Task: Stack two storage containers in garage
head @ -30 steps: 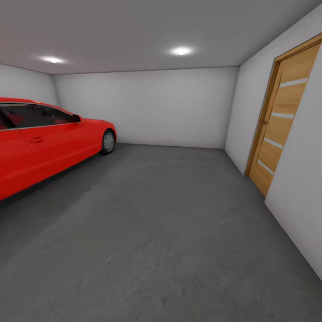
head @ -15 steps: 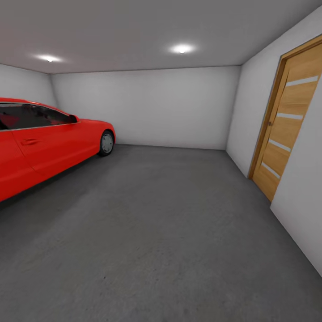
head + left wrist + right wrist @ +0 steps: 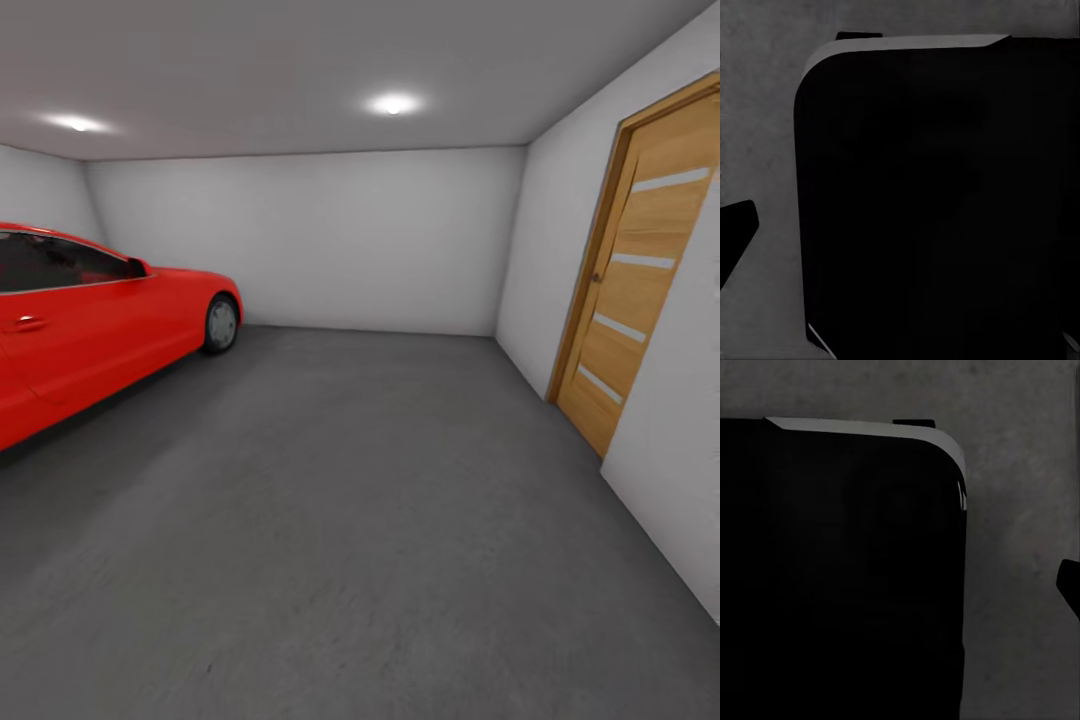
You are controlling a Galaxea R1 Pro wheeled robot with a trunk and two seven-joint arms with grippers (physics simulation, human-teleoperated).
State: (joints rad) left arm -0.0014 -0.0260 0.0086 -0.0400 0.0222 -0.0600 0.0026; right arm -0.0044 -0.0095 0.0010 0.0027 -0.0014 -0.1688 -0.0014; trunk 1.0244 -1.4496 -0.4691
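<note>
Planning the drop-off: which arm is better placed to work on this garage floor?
Neither clearly. The red car crowds the robot's left, the wooden door and wall its right; the concrete floor lies open straight ahead.

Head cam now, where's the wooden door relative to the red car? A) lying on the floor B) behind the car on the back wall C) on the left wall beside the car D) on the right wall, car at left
D: the wooden door is set in the right-hand wall, while the red car sits at the left on the floor.
</note>
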